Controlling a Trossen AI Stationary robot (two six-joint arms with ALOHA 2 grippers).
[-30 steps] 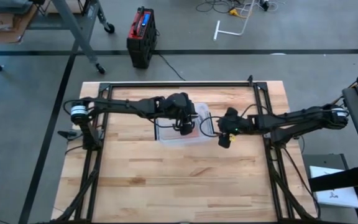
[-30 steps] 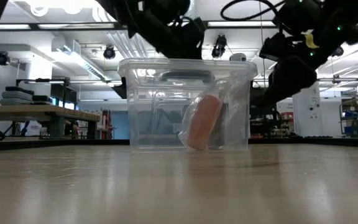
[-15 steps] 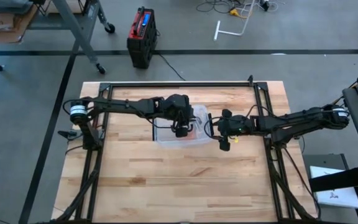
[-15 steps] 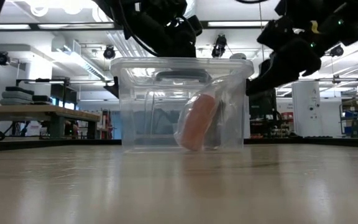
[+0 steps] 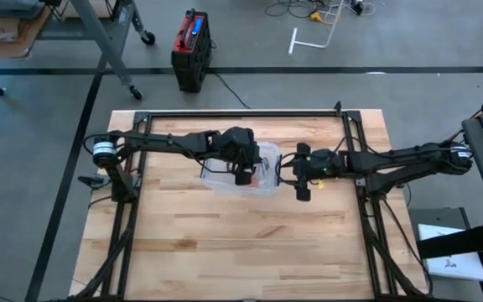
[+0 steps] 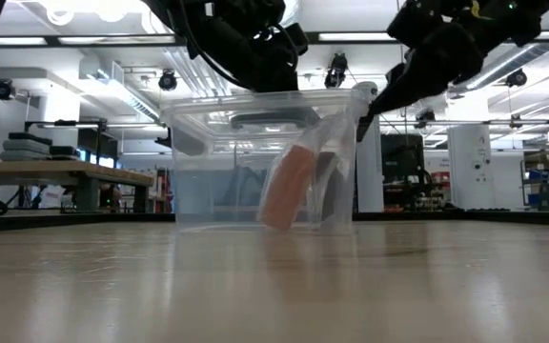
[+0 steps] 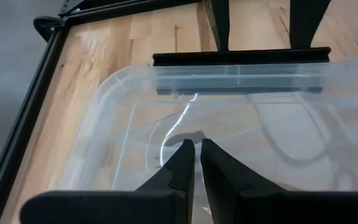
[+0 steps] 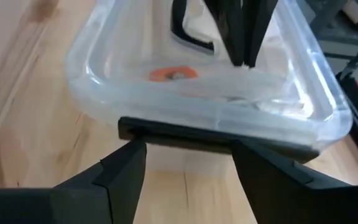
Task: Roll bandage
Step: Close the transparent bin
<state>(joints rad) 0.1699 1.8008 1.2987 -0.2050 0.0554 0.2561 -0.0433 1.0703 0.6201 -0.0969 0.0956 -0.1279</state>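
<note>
While the pressed-together left end effector hangs inside the clear bin, the orange bandage roll leans steeply.

The storage bin is clear plastic — smooth and glossy, catching bright glints along its rim, with a dark matt plastic handle bar at each end. Inside, the bandage roll looks soft and matt, an orange-tan cloth. The table is pale wood in butcher-block strips, smooth with a faint sheen, framed by black matt metal rails. The right gripper's fingers are dark, matt plastic.
</note>
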